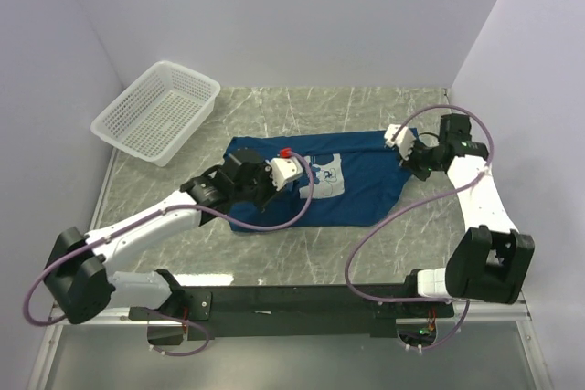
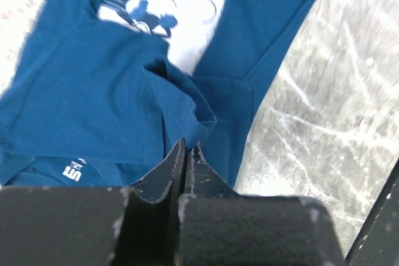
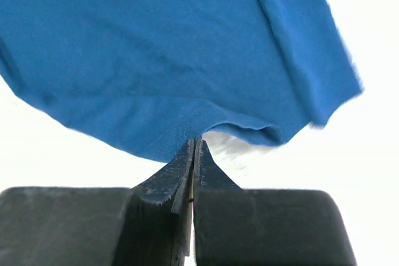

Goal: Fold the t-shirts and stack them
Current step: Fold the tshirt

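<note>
Fold on hold: a dark blue t-shirt (image 1: 361,196) lies rumpled, chest print up, at the centre of the marble-patterned table (image 1: 366,258), with both arms latched on. The left gripper (image 2: 186,149), jaws closed, pinches a raised fold at the print's 9 o'clock side. The right gripper (image 3: 193,146), jaws closed, bites the hem partway along the shirt's right edge. Both holds look thin, right at the fingertips, so a hard pull could slip the cloth free. The left pinch may also have caught more than one layer, which would bunch the garment rather than spread it. A white mesh basket (image 1: 155,114) stands well apart at the table's 10 o'clock.
</note>
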Controlling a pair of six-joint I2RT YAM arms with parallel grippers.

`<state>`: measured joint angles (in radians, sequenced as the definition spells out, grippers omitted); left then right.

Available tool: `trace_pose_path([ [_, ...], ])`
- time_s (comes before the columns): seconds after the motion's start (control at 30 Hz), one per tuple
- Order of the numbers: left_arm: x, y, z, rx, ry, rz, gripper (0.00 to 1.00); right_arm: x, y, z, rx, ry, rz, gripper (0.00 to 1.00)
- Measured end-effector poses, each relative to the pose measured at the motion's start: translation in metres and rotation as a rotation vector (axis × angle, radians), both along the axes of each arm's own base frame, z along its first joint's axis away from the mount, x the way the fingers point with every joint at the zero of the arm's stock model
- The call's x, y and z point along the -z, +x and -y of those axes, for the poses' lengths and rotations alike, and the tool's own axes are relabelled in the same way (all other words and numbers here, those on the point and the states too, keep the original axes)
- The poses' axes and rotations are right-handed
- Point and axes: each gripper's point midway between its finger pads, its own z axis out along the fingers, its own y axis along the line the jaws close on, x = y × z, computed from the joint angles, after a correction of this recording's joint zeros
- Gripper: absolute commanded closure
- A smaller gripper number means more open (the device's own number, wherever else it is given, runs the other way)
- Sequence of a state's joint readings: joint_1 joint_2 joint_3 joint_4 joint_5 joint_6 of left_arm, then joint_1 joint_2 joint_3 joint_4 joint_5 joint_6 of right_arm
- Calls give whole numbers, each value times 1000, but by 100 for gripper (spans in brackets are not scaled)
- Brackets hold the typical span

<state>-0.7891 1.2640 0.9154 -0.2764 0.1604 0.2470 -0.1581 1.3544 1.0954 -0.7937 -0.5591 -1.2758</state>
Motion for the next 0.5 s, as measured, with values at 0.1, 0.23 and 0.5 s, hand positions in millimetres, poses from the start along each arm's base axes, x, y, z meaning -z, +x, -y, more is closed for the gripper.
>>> trace_pose_path([
  [0.1,-19,-4,-3,-17,-62,33,99,-5,-7,12,164,106,-21,100],
  [0.23,-48,-12,-13,-57,-157,83,99,-10,-13,30,330,228,-51,100],
  [0.5,-95,-23,-42,-181,-339,168,99,-20,-21,42,487,433,-97,100],
])
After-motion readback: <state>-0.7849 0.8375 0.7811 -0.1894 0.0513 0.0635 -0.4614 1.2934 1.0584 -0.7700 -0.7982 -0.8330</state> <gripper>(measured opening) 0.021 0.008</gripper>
